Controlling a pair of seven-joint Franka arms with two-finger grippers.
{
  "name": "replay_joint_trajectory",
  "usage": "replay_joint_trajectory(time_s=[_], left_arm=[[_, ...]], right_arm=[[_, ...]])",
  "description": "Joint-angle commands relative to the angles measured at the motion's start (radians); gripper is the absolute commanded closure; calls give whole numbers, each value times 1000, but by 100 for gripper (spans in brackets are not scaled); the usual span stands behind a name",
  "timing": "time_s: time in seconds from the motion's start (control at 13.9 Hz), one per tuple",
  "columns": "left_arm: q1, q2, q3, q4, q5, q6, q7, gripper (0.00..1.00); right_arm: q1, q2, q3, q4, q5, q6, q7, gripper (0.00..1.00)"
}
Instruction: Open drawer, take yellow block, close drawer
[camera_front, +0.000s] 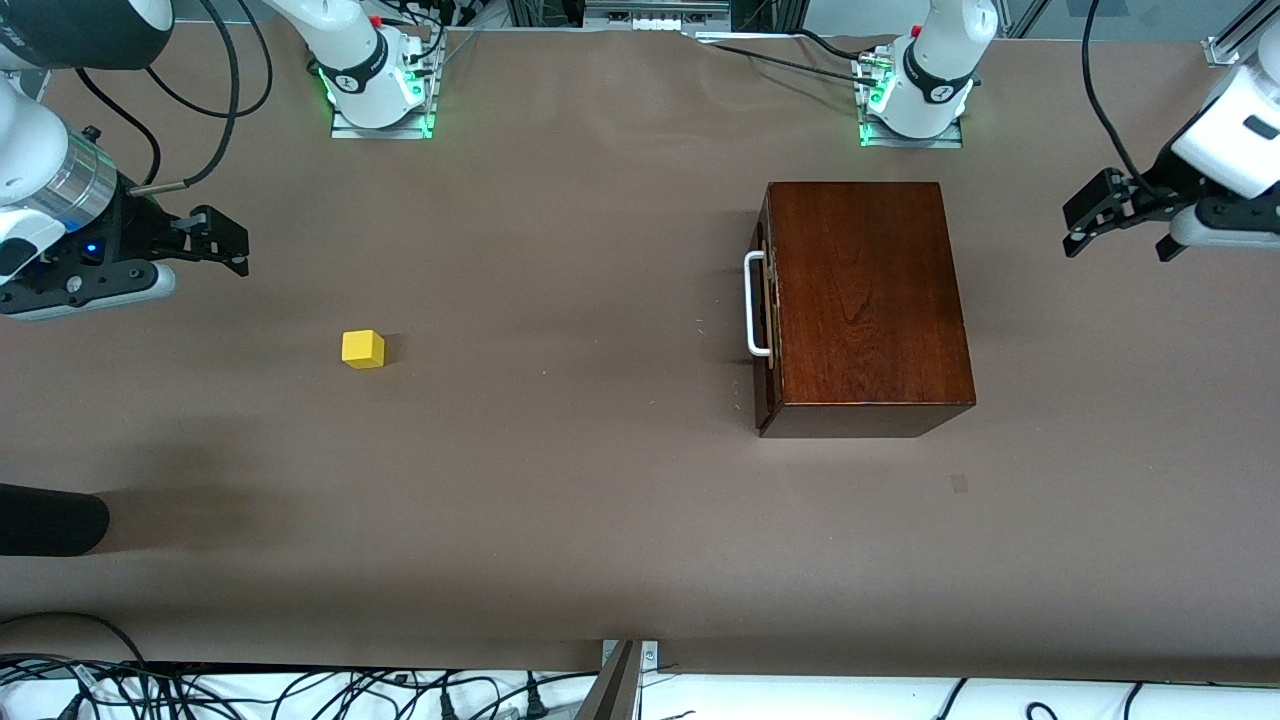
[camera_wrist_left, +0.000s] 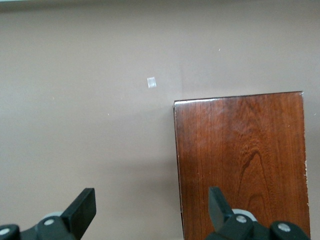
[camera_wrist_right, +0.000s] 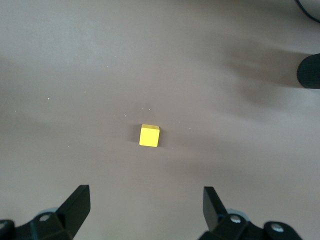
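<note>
The dark reddish-brown wooden box (camera_front: 865, 300) stands on the table with its drawer pushed in. The drawer's white bar handle (camera_front: 755, 305) faces the right arm's end. The yellow block (camera_front: 362, 349) sits alone on the bare table toward the right arm's end, outside the box. My right gripper (camera_front: 225, 245) hangs open and empty over the table near that end; in the right wrist view the yellow block (camera_wrist_right: 149, 135) lies ahead of the right gripper (camera_wrist_right: 146, 197). My left gripper (camera_front: 1085, 225) hangs open and empty past the box's back, and the left gripper (camera_wrist_left: 150, 200) sees the box top (camera_wrist_left: 245, 160).
A black rounded object (camera_front: 50, 520) lies at the table's edge at the right arm's end, nearer the front camera than the block. A small tape mark (camera_front: 959, 484) is on the table in front of the box's near side. Both arm bases (camera_front: 380, 85) (camera_front: 915, 95) stand at the top.
</note>
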Motion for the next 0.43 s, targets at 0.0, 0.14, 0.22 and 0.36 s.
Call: replay_joint_trajectory(time_s=[0.0,0.14,0.22,0.36], left_arm=[[7,50,0,7,-20,15,-1,0],[7,57,0,13,-11,12,3,0],[7,59,-3,13,-8,12,2,0],[5,62,-6,13,-10,12,5,0]], right_arm=[[2,4,3,20,4,-13,13,0],[2,4,3,20,4,-13,13,0],[2,4,3,20,4,-13,13,0],[2,4,3,20,4,-13,13,0]])
